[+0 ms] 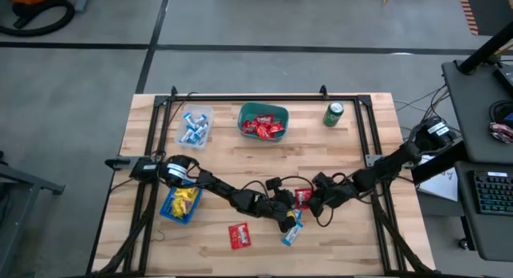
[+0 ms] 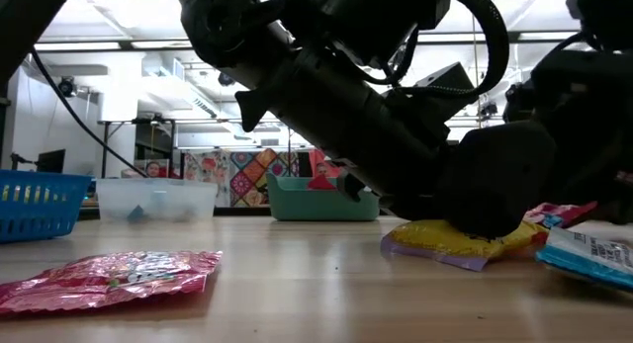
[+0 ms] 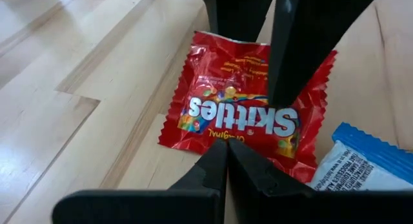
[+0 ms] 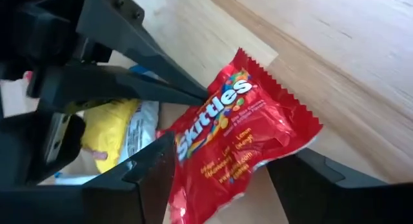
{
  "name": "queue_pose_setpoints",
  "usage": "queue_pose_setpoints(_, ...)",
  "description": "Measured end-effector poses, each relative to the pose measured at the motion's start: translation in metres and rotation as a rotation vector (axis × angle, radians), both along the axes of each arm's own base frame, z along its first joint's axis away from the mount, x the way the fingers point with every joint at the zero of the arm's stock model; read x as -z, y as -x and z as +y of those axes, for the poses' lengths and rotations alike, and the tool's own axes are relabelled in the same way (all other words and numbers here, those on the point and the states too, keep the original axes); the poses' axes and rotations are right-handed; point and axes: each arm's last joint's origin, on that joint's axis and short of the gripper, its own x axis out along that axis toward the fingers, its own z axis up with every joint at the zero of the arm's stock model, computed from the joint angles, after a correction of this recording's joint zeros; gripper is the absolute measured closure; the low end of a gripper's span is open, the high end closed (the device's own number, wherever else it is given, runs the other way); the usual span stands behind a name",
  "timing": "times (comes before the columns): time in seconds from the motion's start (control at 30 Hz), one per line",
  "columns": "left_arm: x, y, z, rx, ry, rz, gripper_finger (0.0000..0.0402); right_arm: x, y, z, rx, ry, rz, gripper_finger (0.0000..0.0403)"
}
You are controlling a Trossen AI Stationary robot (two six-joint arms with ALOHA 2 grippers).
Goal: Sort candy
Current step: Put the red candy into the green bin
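1. My left gripper (image 3: pixel 222 161) is pressed shut, fingertips together with nothing between them, its tip resting at the edge of a red Skittles packet (image 3: pixel 248 98) low and a little right of centre in the high view.
2. My right gripper (image 4: pixel 222 179) stands wide — one finger on each side of that same red packet (image 4: pixel 242 137), which lies flat on the wooden table (image 1: pixel 345 230); the fingers straddle it without closing on it.
3. In the high view both arms meet over this packet (image 1: pixel 303 198), the left reaching in from the left edge, the right from the right edge.
4. Just beside the packet lies a blue-and-white wrapper (image 3: pixel 361 162), and a yellow packet (image 4: pixel 110 130) sits under my left gripper's body.
5. Another red packet (image 1: pixel 239 235) lies alone toward the lower centre of the high view, apart from the grippers.
6. Along the upper part of the table: a clear tub (image 1: pixel 195 126) with blue-and-white sweets, a teal tub (image 1: pixel 263 122) with red packets — and a green can (image 1: pixel 333 113) to their right.
7. A blue basket (image 1: pixel 180 204) with yellow packets sits at the left, partly under my left arm.
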Motion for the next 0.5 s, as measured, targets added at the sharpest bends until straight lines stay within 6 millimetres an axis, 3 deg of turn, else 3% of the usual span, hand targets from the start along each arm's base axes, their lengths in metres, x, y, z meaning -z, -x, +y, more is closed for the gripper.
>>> queue_pose_setpoints(0.5, -0.0001, 0.0004, -0.0014, 0.003, 0.001, -0.004, 0.0401, 0.0049, -0.0068, 0.0025, 0.025, 0.033, -0.002, 0.0181)
